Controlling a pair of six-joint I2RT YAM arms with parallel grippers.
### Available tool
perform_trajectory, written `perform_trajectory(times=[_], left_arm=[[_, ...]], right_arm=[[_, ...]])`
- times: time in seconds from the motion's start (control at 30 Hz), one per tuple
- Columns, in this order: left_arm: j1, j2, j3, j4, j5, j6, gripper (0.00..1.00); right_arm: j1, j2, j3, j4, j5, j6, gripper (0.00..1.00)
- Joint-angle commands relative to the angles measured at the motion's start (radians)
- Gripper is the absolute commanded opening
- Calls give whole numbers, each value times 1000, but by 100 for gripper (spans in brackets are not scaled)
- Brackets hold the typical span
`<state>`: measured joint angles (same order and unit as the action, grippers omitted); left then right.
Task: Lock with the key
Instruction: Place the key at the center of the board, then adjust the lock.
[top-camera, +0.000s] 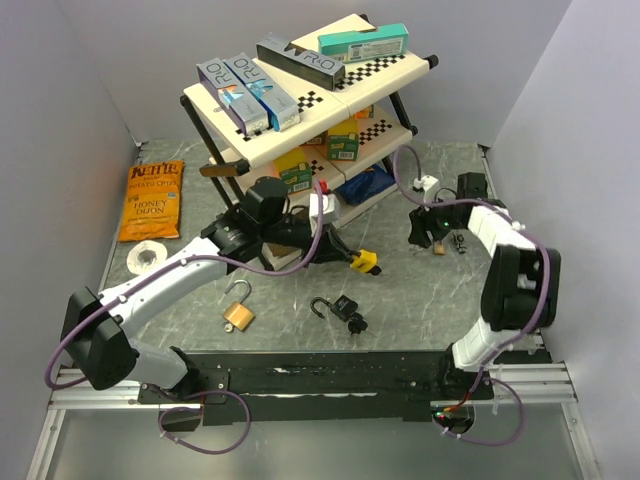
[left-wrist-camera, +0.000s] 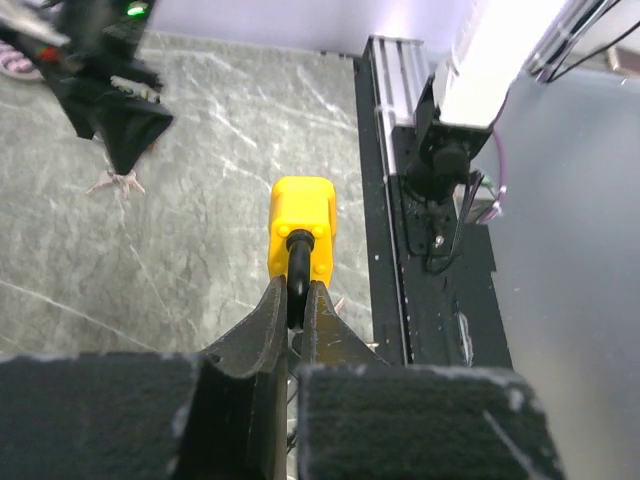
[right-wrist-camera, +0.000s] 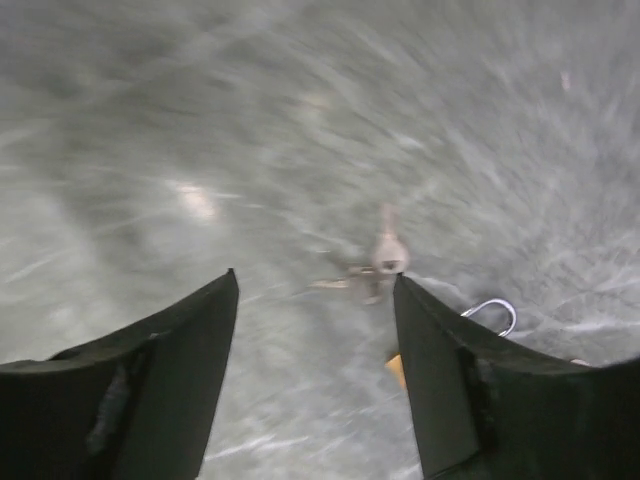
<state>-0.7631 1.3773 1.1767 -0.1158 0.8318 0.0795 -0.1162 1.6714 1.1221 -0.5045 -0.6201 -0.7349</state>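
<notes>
My left gripper (left-wrist-camera: 293, 290) is shut on the black shackle of a yellow padlock (left-wrist-camera: 303, 225), holding it well above the table near the middle (top-camera: 365, 262). At the right, my right gripper (top-camera: 428, 232) points down with its jaws open and nothing between them. In the blurred right wrist view a small bunch of keys (right-wrist-camera: 385, 262) lies on the table just beyond the open fingers (right-wrist-camera: 316, 278). The keys (top-camera: 458, 243) lie beside a small brass padlock (top-camera: 440, 247), whose silver shackle (right-wrist-camera: 492, 312) shows behind the right finger.
A brass padlock (top-camera: 238, 312) with its shackle open and a black padlock (top-camera: 335, 307) with keys lie near the front. A three-tier shelf (top-camera: 390, 72) of boxes stands at the back. A chip bag (top-camera: 152, 200) and a tape roll (top-camera: 146, 256) lie at the left.
</notes>
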Motion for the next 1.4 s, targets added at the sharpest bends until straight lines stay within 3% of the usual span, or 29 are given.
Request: perform_trajectory(times=[0.0,0.1,0.27,0.47,0.57,1.37], left_arm=[[28,-32,109,110,111,-60,1],[38,-35,144,97,186,-32,1],[56,-21,178,67,277,-73,1],[61,0,211,24,340,-121,1],[61,22,234,-4,365,-119,1],[51,65,218,-38,386,-107,1]], right_arm=[[-7,-299,-28,-84,-254,-115,75],[0,-456,-65,-121,-386,-158,87],[53,-656,-99,-213,-487,-282,91],[180,-909,-180,-261,-472,-411,92],[242,-961,-205,-200,-460,-385,91],[362,-892,-47,-132,-506,-225,76]])
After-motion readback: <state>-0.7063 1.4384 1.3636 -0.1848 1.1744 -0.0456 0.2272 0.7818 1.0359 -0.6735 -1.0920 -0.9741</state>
